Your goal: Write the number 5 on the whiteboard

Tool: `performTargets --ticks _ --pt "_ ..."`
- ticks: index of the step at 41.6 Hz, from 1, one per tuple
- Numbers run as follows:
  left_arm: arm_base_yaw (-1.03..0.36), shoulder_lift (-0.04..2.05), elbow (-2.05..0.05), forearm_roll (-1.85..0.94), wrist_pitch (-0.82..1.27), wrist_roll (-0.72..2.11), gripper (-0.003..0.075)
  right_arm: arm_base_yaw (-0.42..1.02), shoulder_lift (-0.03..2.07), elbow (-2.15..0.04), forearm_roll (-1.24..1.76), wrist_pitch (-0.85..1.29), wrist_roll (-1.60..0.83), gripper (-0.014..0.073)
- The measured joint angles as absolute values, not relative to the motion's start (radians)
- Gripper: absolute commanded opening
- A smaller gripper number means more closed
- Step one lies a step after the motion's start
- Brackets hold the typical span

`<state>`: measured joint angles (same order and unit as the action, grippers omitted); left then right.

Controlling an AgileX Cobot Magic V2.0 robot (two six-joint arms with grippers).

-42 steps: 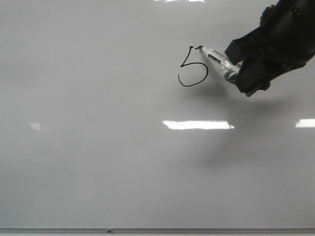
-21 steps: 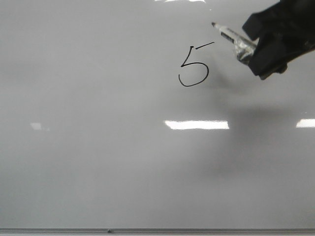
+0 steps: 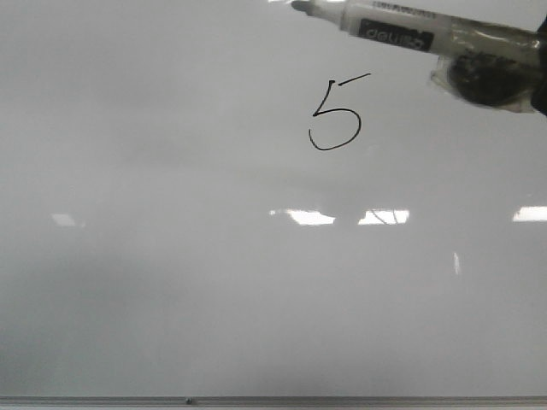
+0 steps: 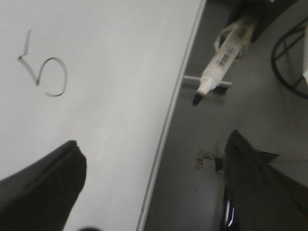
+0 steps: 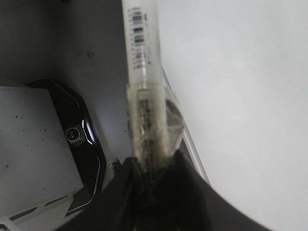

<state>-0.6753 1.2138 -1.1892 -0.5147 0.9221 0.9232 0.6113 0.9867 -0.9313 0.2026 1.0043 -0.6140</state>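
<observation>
Right hand grips a marker (tip off the whiteboard), above the number 5; left hand gapes empty.

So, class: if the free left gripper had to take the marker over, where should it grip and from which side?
Probably the bare middle barrel of the marker, approached from the tip side: the right gripper already covers the rear end, and the inked tip should stay untouched.

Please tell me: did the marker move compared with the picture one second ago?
Yes. Its tip was just above the top stroke of the number 5; now the marker is up and away from it, near the top edge of the whiteboard.
</observation>
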Motion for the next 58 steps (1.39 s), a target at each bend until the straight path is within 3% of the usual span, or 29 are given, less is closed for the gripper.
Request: performTargets --ticks 13,15,20,25,29,36,38,44,50,53,58 --pt "-0.868 1.487 -1.355 -0.507 0.938 0.969 0.0578 0.611 0.987 -0.931 0.204 1.004 -0.618 -0.0069" --pt "-0.875 1.509 -1.364 -0.505 0.945 0.971 0.0533 0.611 0.987 -0.931 0.204 1.004 -0.618 -0.0069" --pt "-0.876 1.516 -1.368 -0.495 0.951 0.975 0.0307 0.611 0.987 -0.931 0.206 1.004 -0.619 -0.0069" --pt "-0.876 1.516 -1.368 -0.491 0.951 0.975 0.0139 0.611 0.987 -0.931 0.206 1.002 -0.619 -0.0062" --pt "-0.876 1.516 -1.370 -0.491 0.958 0.978 0.0062 0.611 0.987 -0.931 0.204 1.001 -0.623 0.0060" --pt "-0.878 1.516 -1.370 -0.489 0.975 0.992 0.0050 0.611 0.987 -0.931 0.198 0.992 -0.635 0.0430" --pt "-0.878 1.516 -1.370 -0.489 0.966 0.990 0.0050 0.611 0.987 -0.931 0.200 0.991 -0.633 0.0494" --pt "-0.881 1.488 -1.375 -0.370 0.956 0.861 0.0050 0.598 0.939 -0.931 0.153 1.010 -0.529 0.0505" --pt "-0.869 1.344 -1.376 0.067 0.981 0.386 0.0050 0.493 0.806 -0.931 -0.067 1.045 -0.228 0.0505" --pt "-0.816 1.263 -1.371 0.246 1.027 0.115 0.0050 0.459 0.758 -0.929 -0.112 1.053 -0.171 0.0505" --pt "-0.675 1.141 -1.271 0.411 1.053 -0.106 0.0050 0.450 0.747 -0.923 -0.120 1.060 -0.161 0.0505"
